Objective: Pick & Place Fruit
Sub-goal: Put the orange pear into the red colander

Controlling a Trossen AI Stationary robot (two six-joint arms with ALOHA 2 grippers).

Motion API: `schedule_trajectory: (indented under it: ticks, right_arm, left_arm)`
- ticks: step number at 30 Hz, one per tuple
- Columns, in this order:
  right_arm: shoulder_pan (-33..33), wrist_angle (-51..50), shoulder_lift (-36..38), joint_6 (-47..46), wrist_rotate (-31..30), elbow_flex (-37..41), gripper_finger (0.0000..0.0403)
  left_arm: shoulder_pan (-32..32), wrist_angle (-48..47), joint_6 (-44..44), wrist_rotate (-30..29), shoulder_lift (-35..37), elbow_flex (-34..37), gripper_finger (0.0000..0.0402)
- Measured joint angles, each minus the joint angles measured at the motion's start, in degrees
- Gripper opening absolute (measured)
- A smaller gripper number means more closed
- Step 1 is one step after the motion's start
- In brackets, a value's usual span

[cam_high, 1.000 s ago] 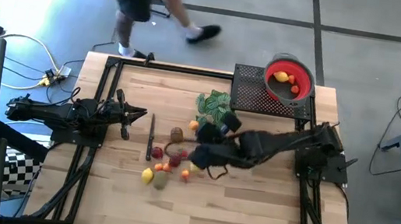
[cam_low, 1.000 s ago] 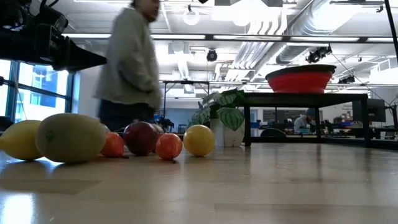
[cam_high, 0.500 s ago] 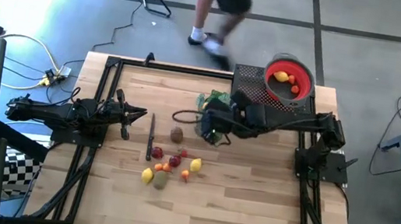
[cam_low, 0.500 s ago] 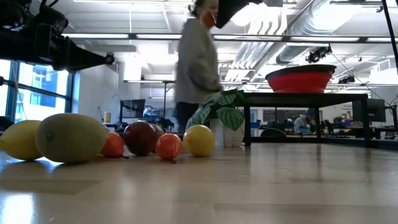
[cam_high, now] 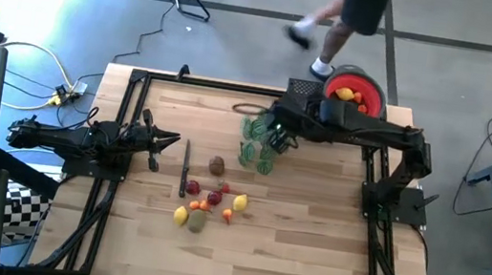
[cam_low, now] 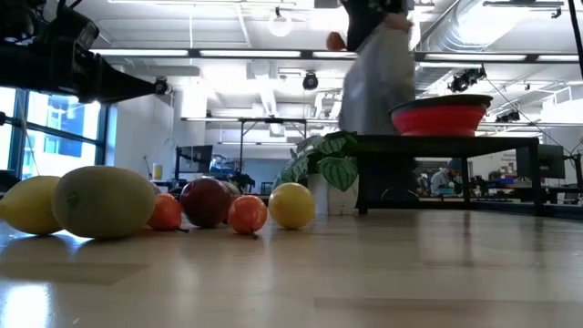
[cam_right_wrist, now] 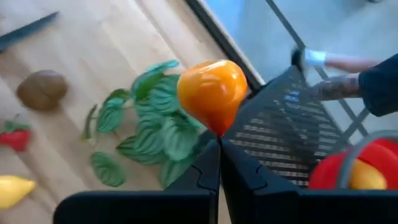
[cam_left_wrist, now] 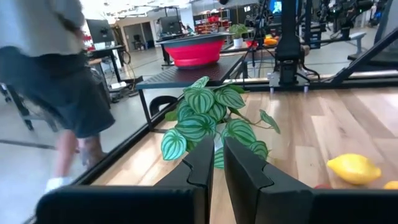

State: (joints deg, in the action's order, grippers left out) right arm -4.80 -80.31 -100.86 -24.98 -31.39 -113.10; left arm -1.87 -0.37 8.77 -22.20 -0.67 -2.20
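Observation:
My right gripper (cam_right_wrist: pixel 217 149) is shut on a small orange fruit (cam_right_wrist: pixel 212 92), high above the green plant sprig (cam_high: pixel 259 144) and short of the red bowl (cam_high: pixel 371 109). In the low view the orange fruit (cam_low: pixel 335 41) shows high up. The bowl stands on a black mesh stand (cam_high: pixel 302 95) and holds a few fruits (cam_high: pixel 346 95). Several loose fruits (cam_high: pixel 208 204) lie on the table's middle, with a brown one (cam_high: pixel 216 164) apart. My left gripper (cam_high: pixel 171 139) waits shut and level at the table's left. My right gripper pinches the orange fruit's narrow lower tip (cam_right_wrist: pixel 217 129) between the free ends of its two fingers (cam_right_wrist: pixel 208 163). The fingers slant down from the table's right side. The fruit stands out beyond the fingertips, lifted clear of the table.
A black knife-like tool (cam_high: pixel 186 168) lies left of the fruit pile. A person (cam_high: pixel 356 8) walks just beyond the table's far edge, near the bowl. Bare wood lies along the near edge (cam_high: pixel 237 271).
My right gripper has swung toward the table's far right, over the plant sprig toward the bowl, carrying the orange fruit clear of the table. The person has walked from left to right behind the far edge.

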Motion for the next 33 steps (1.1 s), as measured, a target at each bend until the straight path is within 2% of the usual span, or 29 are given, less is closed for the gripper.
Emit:
schedule_trajectory:
  ticks: [5, 15, 23, 33]
  right_arm:
    - [-3.39, -1.39, 1.45, 2.04, 0.09, 0.01, 0.0003]
    - [-10.90, -9.65, 2.30, 2.79, 0.18, 0.00, 0.0003]
    - [-16.80, -9.68, 2.30, 5.57, 3.20, 0.00, 0.0003]
    - [-24.96, -9.71, 2.30, 5.02, 3.45, 0.00, 0.0003]
  left_arm:
    - [-0.02, 0.23, 3.17, -0.55, 0.00, 0.02, 0.0033]
    - [0.00, 0.36, 3.44, -2.82, 0.00, 0.07, 0.0033]
    - [0.00, 0.39, 3.43, -2.91, 0.00, 0.07, 0.0033]
    - [0.00, 0.39, 3.42, -2.97, 0.00, 0.04, 0.0033]
